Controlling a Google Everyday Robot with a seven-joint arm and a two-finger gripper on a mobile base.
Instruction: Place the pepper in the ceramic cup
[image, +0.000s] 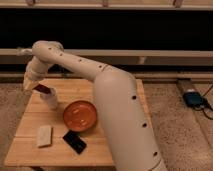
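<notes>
My gripper (31, 82) sits over the desk's (120, 92) far-left corner, up and to the left of the ceramic cup (49, 100). Pepper (43, 89) lies at the cup's mouth, long axis tilted, its lower end toward the orange bowl (80, 116) (upper end meets my gripper). Can't tell whether I'm clamping it. White block (44, 135) and black card (74, 141) near the front edge.

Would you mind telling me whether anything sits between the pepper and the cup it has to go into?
Nothing visible does. The gripper is at the table's back-left, with the pepper at its tip directly over the cup. The bowl sits to the cup's right, clear of that path.
</notes>
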